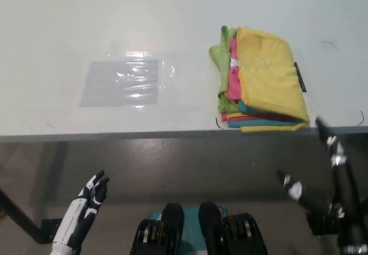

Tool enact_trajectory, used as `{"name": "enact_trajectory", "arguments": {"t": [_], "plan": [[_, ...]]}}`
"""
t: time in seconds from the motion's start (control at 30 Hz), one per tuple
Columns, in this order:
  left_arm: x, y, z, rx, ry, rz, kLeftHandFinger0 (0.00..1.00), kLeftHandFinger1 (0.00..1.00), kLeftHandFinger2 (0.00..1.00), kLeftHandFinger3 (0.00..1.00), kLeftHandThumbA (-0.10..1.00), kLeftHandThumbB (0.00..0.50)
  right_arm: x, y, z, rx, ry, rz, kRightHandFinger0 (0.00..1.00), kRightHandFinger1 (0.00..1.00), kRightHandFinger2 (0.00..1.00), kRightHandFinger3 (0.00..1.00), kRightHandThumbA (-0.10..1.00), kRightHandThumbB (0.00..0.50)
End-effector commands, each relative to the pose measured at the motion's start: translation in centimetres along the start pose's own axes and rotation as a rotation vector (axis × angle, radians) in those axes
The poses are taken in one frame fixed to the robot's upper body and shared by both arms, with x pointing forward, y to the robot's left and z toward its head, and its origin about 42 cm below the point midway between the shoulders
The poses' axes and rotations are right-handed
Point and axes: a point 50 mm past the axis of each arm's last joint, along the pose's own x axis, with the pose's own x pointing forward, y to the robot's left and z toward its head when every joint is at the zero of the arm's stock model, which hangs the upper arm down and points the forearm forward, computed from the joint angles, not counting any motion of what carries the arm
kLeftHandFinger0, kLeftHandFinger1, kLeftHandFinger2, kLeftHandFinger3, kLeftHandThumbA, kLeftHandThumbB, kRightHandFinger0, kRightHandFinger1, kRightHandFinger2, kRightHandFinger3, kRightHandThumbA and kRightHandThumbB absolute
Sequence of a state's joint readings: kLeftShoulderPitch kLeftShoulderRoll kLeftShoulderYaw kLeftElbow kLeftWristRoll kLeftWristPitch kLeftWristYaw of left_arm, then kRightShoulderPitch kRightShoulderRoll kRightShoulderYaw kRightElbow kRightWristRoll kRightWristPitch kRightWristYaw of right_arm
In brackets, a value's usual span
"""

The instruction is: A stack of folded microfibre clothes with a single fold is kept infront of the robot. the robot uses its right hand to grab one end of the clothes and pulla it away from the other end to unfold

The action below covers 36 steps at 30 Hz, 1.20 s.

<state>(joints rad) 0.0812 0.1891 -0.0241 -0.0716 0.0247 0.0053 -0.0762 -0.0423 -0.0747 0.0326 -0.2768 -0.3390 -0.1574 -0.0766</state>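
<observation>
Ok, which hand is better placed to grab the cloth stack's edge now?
Right. The black right hand, open, is raised just below the table edge near the folded cloth stack. The white left hand rests low, far off to the left.

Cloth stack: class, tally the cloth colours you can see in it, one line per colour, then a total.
Yellow cloth: 1
Green cloth: 1
Pink cloth: 1
Teal cloth: 1
Total: 4 colours visible; hidden layers cannot be counted.

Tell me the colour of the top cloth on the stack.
Yellow: the top cloth, seen clearly in the head view.
</observation>
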Motion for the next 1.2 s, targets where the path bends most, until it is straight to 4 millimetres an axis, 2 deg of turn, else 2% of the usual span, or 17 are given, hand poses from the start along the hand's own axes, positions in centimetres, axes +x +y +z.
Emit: {"name": "enact_trajectory", "arguments": {"t": [0.0, 0.13, 0.33, 0.43, 0.6, 0.73, 0.83, 0.93, 1.03, 1.1, 1.17], "plan": [[0.7, -0.1, 1.4, 0.004, -0.073, -0.012, 1.00, 1.00, 1.00, 1.00, 0.92, 0.194, 5.5, -1.1, 4.8, -0.170, -0.105, -0.054, 1.00, 1.00, 1.00, 1.00, 0.83, 0.206], [0.8, 0.1, 1.4, 0.029, -0.065, -0.020, 1.00, 1.00, 1.00, 1.00, 0.94, 0.217, 10.3, 0.5, 6.0, -0.181, -0.117, -0.048, 1.00, 1.00, 1.00, 1.00, 0.81, 0.198], [0.8, 0.1, 1.3, 0.038, -0.060, -0.025, 1.00, 1.00, 1.00, 1.00, 0.94, 0.227, 14.7, 3.4, 6.2, -0.223, -0.110, -0.017, 1.00, 1.00, 1.00, 1.00, 0.81, 0.194], [1.0, 0.1, 1.4, 0.040, -0.064, -0.017, 1.00, 1.00, 1.00, 1.00, 0.94, 0.237, 17.3, 4.7, 5.7, -0.210, -0.096, 0.001, 1.00, 1.00, 1.00, 1.00, 0.78, 0.190], [1.2, 0.2, 1.7, 0.053, -0.061, -0.020, 1.00, 1.00, 1.00, 1.00, 0.94, 0.227, 20.1, 6.3, 4.1, -0.207, -0.010, 0.048, 1.00, 1.00, 1.00, 1.00, 0.88, 0.208], [1.6, 0.4, 2.0, 0.054, -0.068, -0.022, 1.00, 1.00, 1.00, 1.00, 0.94, 0.238, 21.3, 7.3, 3.2, -0.204, 0.034, 0.066, 1.00, 1.00, 1.00, 1.00, 0.89, 0.197], [1.7, 0.5, 2.2, 0.055, -0.073, -0.025, 1.00, 1.00, 1.00, 1.00, 0.93, 0.212, 21.6, 8.5, 1.7, -0.186, 0.083, 0.077, 1.00, 1.00, 1.00, 1.00, 0.85, 0.194], [1.5, 0.4, 2.1, 0.058, -0.070, -0.027, 1.00, 1.00, 1.00, 1.00, 0.91, 0.205, 21.4, 9.5, 0.2, -0.196, 0.134, 0.090, 1.00, 1.00, 1.00, 1.00, 0.88, 0.213], [1.4, 0.5, 2.1, 0.053, -0.068, -0.032, 1.00, 1.00, 1.00, 1.00, 0.90, 0.204, 21.1, 10.3, -1.3, -0.211, 0.174, 0.103, 1.00, 1.00, 1.00, 1.00, 0.86, 0.211], [1.3, 0.8, 2.2, 0.054, -0.068, -0.030, 1.00, 1.00, 1.00, 1.00, 0.90, 0.201, 20.7, 11.2, -2.7, -0.245, 0.219, 0.121, 1.00, 1.00, 1.00, 1.00, 0.93, 0.234], [1.3, 0.7, 2.3, 0.059, -0.068, -0.030, 1.00, 1.00, 1.00, 1.00, 0.90, 0.201, 20.5, 11.5, -3.5, -0.254, 0.244, 0.131, 1.00, 1.00, 1.00, 1.00, 0.93, 0.232]]}}
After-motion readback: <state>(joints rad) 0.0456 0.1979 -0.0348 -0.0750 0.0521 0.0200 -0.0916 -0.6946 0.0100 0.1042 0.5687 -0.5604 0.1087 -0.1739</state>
